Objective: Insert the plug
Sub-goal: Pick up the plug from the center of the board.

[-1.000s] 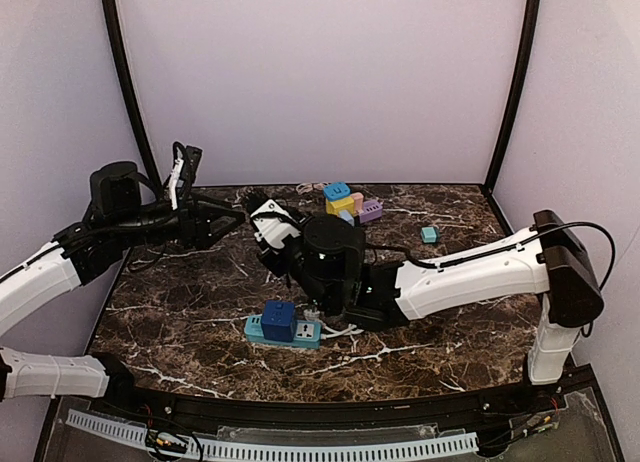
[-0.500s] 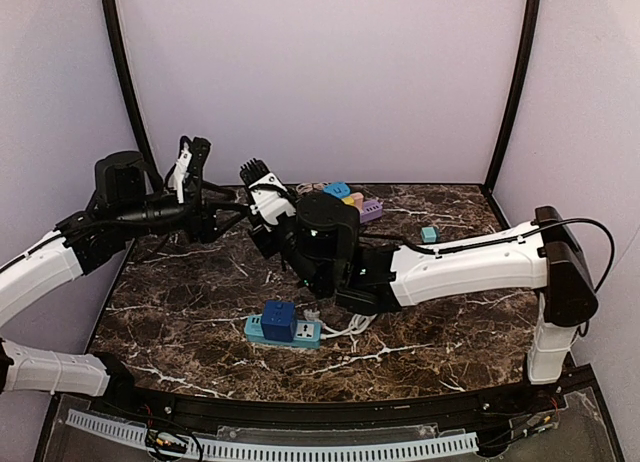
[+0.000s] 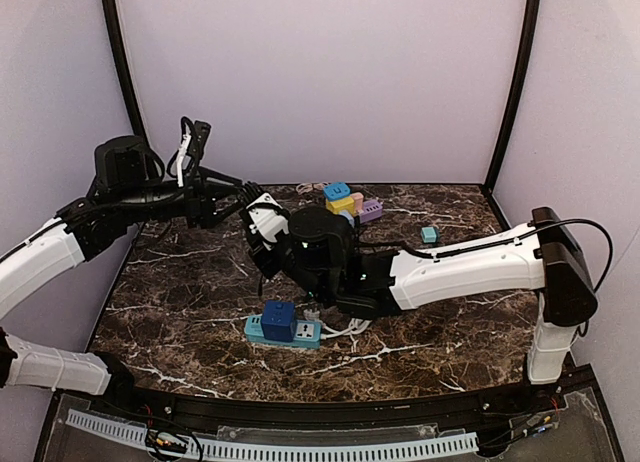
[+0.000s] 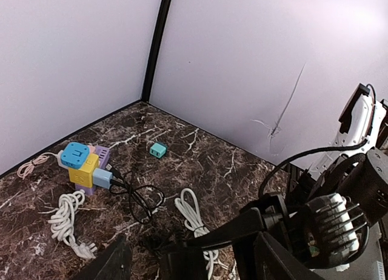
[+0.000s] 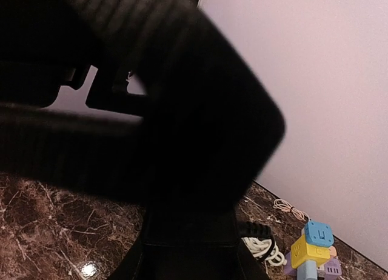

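My left fingers (image 4: 115, 265) stand apart, close beside the right fingers (image 4: 330, 222). The right ones seem to grip something. Lower centre overhead, a strip (image 3: 283, 329) lies on the desk (image 3: 450, 332).

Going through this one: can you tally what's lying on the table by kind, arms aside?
Power strip: 1
Dark blue adapter plugged on the strip: 1
Cluster of coloured adapter cubes: 1
Loose teal cube: 1
White cable coils: 2
Beige cord: 1
Black cord: 1
Total: 8
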